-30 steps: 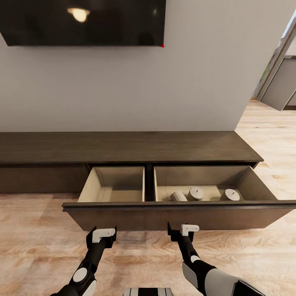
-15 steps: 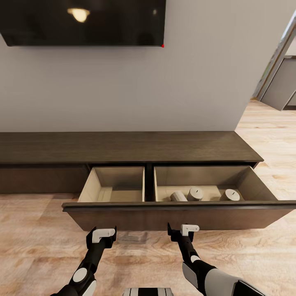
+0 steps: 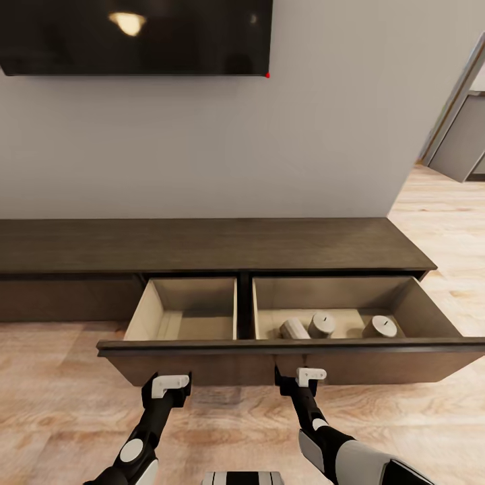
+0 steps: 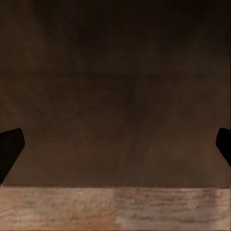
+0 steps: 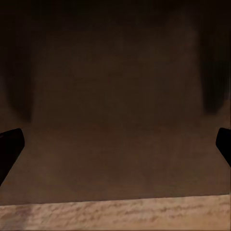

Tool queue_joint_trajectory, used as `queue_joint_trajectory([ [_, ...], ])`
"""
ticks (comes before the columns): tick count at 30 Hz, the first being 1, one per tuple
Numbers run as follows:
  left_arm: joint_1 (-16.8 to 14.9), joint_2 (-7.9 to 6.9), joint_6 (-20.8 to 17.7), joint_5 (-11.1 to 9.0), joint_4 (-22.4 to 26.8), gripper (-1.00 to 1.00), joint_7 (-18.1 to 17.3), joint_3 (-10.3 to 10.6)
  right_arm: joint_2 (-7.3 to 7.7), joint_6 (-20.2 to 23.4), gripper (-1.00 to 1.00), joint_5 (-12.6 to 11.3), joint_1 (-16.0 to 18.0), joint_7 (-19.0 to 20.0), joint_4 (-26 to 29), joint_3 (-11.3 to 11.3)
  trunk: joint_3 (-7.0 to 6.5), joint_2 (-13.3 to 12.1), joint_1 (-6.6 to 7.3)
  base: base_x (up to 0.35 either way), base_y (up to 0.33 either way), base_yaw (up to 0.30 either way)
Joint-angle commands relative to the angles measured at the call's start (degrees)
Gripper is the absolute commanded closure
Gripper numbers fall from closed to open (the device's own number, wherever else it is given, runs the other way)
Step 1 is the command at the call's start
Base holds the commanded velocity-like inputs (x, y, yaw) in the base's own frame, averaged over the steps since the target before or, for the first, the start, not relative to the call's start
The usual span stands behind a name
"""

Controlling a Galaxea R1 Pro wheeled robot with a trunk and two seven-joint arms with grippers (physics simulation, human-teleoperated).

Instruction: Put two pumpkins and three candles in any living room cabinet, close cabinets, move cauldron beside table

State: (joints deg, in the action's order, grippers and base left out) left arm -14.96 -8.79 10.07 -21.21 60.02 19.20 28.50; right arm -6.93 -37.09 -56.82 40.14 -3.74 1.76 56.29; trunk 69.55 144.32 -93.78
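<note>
The long dark-brown cabinet [image 3: 202, 244] stands against the wall with its wide drawer pulled out. Three beige-grey candles lie in the drawer's right compartment: one on its side [image 3: 294, 329], two upright [image 3: 322, 325] [image 3: 380, 327]. The left compartment [image 3: 195, 325] holds nothing. My left gripper [image 3: 168, 384] and right gripper [image 3: 300, 375] are both open, right at the drawer's dark front panel [image 3: 236, 367]. Both wrist views face that panel [image 4: 115, 96] [image 5: 115, 96] up close, with black fingertips [image 4: 10, 149] [image 5: 9, 147] spread wide. The pumpkins, cauldron and table are out of view.
A black TV [image 3: 135, 37] hangs on the grey wall above the cabinet. Light wood plank floor [image 3: 60, 404] runs under and around the drawer. At the right, an opening leads to grey units [image 3: 465, 141].
The whole view has crept slightly closer to the cabinet, so the camera moved. The drawer front now sits lower and wider in the picture, up against both grippers. The candles have not moved.
</note>
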Motion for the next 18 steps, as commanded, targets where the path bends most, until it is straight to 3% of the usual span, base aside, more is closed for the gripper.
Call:
queue_joint_trajectory([
  [1,-0.1,-0.09,0.3,-0.6,0.0,-1.0,0.4,0.3,-0.01,-0.1,-1.0,-0.1,0.0,-0.4,0.0,0.5,0.04,0.0,-0.01,0.154,0.0,0.0],
  [18,-0.1,-0.17,0.4,-0.6,0.0,-1.0,0.3,0.3,-0.01,-0.1,-1.0,-0.1,0.0,-0.4,0.0,0.5,0.04,0.0,-0.01,0.081,0.0,0.0],
])
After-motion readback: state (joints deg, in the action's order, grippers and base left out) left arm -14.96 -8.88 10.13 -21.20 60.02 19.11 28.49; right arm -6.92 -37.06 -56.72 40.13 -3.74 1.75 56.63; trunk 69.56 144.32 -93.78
